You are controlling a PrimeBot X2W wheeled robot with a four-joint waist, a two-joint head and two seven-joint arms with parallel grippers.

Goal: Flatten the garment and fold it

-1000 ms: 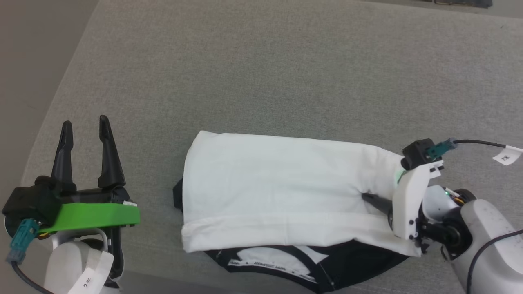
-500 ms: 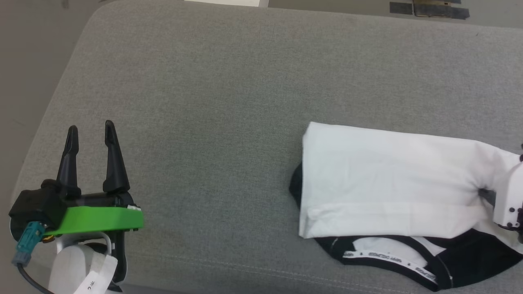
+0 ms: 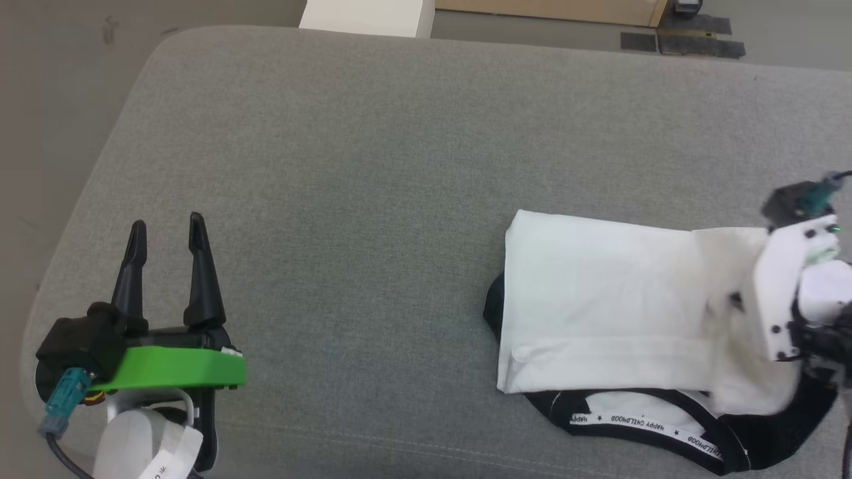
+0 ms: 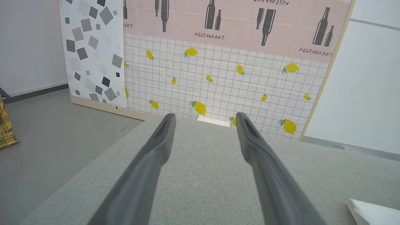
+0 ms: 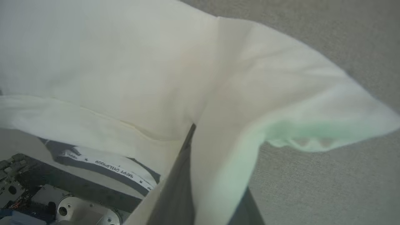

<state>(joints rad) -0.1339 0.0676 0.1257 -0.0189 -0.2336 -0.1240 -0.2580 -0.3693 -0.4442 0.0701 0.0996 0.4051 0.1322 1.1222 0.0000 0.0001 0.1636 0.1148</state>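
Grey fabric cushion (image 3: 399, 166), rounded corners, seam along near edge. White box (image 3: 366, 18) beyond far edge. Black tape patches (image 3: 685, 43) on floor. Lemon-print grid panel (image 4: 218, 87) below pink bottle-print band (image 4: 234, 25); grey-squares panel (image 4: 93, 53) adjoining.

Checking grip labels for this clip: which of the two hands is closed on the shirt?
The right hand: it pinches the white garment at its edge, with a fold raised. The left hand stands open, well apart from it.

The left gripper (image 3: 166, 223) has two long tapered black fingers (image 3: 200, 279), a green bracket (image 3: 166, 367), teal connector (image 3: 66, 394), black cable (image 3: 56, 454) and white paper tag (image 3: 166, 454). The right gripper (image 3: 734, 301) has a white bracket (image 3: 775, 286) with dark screws (image 3: 775, 328).
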